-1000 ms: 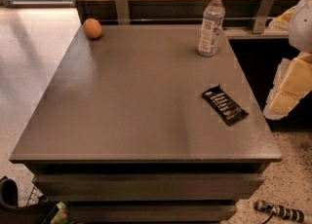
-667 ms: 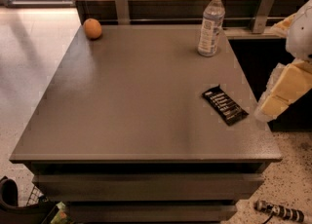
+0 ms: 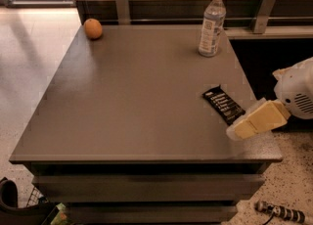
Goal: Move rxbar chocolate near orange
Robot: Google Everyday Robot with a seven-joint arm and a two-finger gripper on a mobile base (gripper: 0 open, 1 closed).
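Black rxbar chocolate [image 3: 223,104] on table [image 3: 122,97] nr right edge, orange [image 3: 93,28] far-left corner. Beside bar: gripper [image 3: 242,128], grip open.

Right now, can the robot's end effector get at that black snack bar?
Probably yes. The end effector hangs at the right edge of the table, right beside the rxbar chocolate, with nothing between them; the water bottle and the orange sit far off.

The grey table [image 3: 137,97] bears the orange [image 3: 93,28] far left, a water bottle [image 3: 212,23] far right, and the rxbar chocolate [image 3: 224,104] just beside the gripper [image 3: 238,130] at its right edge
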